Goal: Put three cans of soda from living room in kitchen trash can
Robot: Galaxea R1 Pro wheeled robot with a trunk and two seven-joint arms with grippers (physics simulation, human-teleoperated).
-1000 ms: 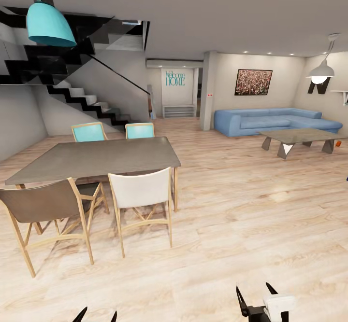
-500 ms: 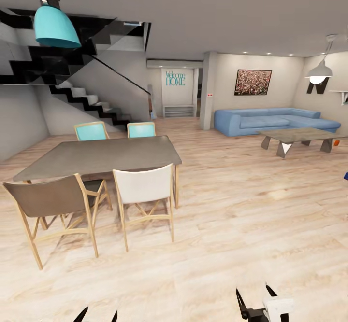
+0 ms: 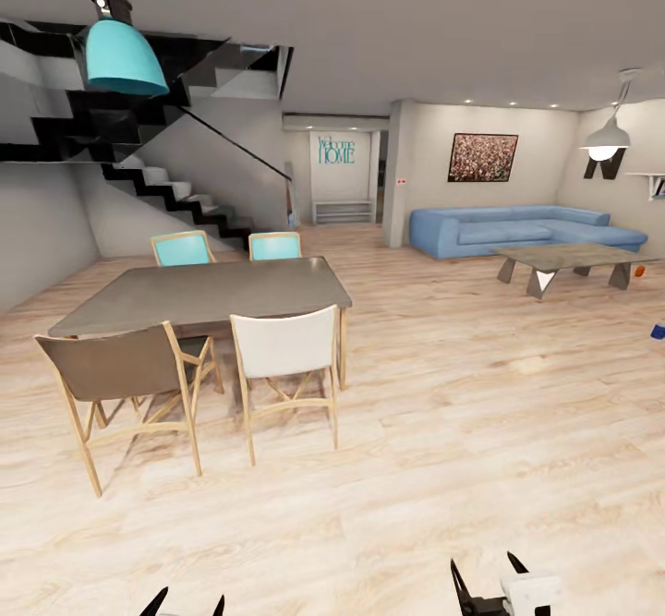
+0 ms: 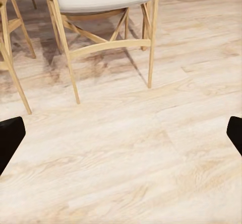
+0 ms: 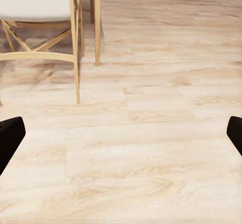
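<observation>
My left gripper (image 3: pixel 188 603) and right gripper (image 3: pixel 489 575) hung released over bare floor — an orange can (image 3: pixel 639 271) sat beside the low table (image 3: pixel 565 256).

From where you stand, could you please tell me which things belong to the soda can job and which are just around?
Job: orange can and blue can on the floor, far right.
Just around: dining table, white chair, blue sofa, low grey table.

Head camera faces across the room; both wrist cameras look down, sharing the white chair (image 3: pixel 284 346)
</observation>
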